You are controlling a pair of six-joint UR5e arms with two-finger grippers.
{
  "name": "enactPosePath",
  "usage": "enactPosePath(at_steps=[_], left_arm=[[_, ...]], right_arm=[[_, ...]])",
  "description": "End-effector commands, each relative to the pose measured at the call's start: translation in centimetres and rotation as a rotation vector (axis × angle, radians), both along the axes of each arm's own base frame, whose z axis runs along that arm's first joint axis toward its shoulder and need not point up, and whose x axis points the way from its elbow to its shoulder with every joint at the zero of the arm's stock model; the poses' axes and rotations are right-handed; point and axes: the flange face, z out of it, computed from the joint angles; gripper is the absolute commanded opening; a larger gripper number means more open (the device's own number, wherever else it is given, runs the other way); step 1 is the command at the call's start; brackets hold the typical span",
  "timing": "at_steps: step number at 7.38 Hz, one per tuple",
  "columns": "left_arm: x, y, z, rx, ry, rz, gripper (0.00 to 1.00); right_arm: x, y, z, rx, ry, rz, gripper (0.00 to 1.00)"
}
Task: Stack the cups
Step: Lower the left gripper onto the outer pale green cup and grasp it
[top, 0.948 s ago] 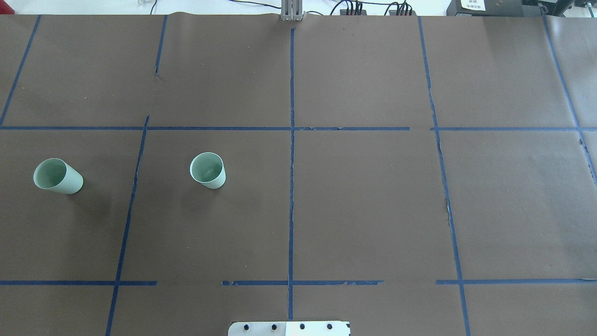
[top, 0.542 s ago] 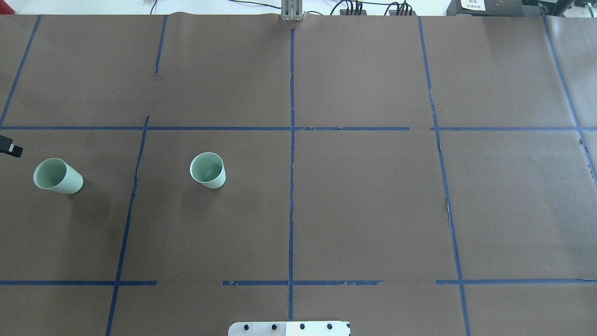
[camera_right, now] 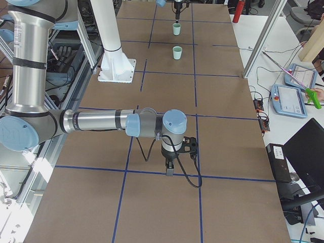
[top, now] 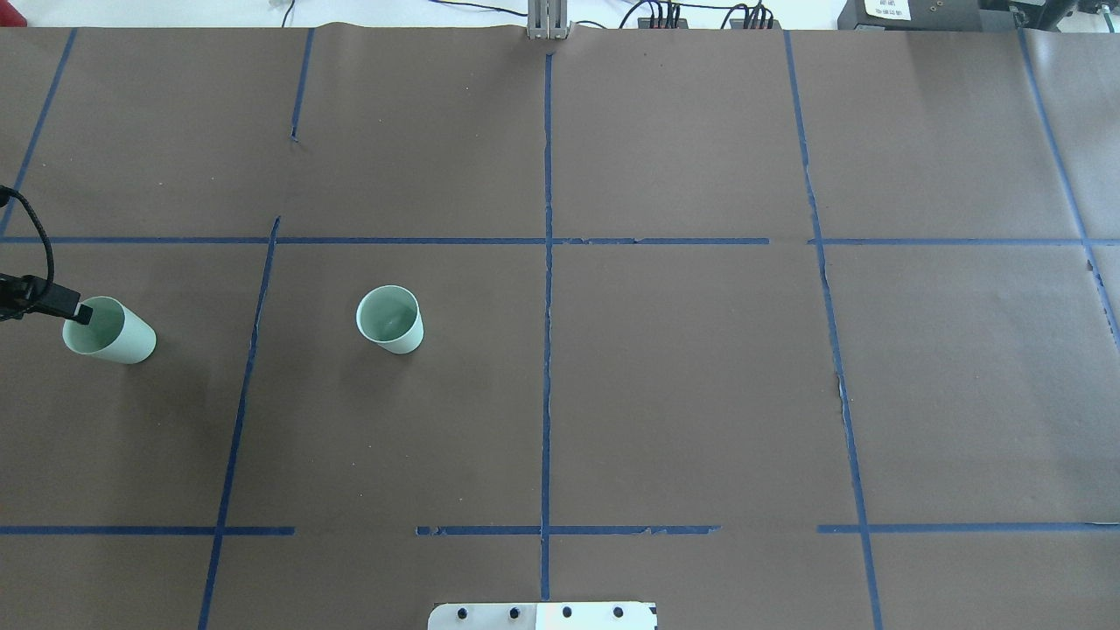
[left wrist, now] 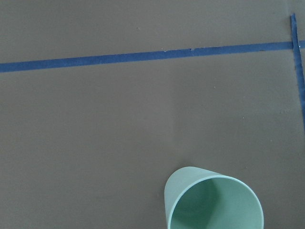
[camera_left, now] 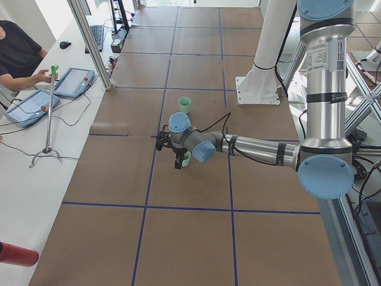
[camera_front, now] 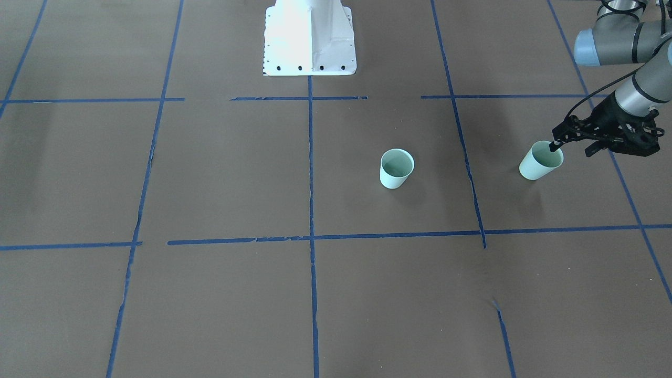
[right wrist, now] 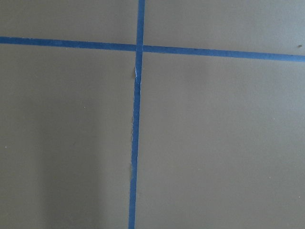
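Observation:
Two pale mint-green cups stand upright and apart on the brown table. The inner cup [top: 390, 319] [camera_front: 396, 168] is free. The outer cup [top: 108, 330] [camera_front: 541, 160] stands near the table's left end. My left gripper [camera_front: 571, 149] hangs at this cup's rim with its jaws apart. One fingertip [top: 80, 311] is over the rim's outer side and the other lies beyond the cup. The left wrist view shows this cup [left wrist: 214, 202] empty. My right gripper [camera_right: 169, 169] shows only in the exterior right view, low over bare table, and I cannot tell if it is open.
The robot's white base [camera_front: 308, 37] stands at the table's near middle edge. Blue tape lines [top: 547, 262] grid the brown table cover. Operators' tablets [camera_left: 33, 104] and a red cylinder [camera_left: 18, 254] lie beyond the table's far side.
My left gripper has come in from the overhead view's left edge toward the outer cup; its fingertip now reaches the rim. Both cups have stayed in place.

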Motion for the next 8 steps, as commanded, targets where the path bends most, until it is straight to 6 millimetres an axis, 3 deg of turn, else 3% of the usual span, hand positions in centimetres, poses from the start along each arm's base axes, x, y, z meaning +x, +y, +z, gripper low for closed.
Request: enactPosePath(at_steps=[1,6,7,8], left_arm=[[0.7,-0.8,0.9,-0.008,-0.008,0.005,1.00],[3.1,0.1,1.6,0.006,-0.019,0.052,0.99],[3.0,0.2,1.6,0.007,-0.019,0.053,0.67],[3.0,0.1,1.4,0.011,-0.020,0.051,0.25]], right_arm=[[0.1,0.0,0.0,0.000,0.000,0.001,1.00],[0.0,0.0,0.0,0.000,0.000,0.000,1.00],[0.1,0.0,0.0,0.000,0.000,0.001,1.00],[0.1,0.0,0.0,0.000,0.000,0.001,1.00]])
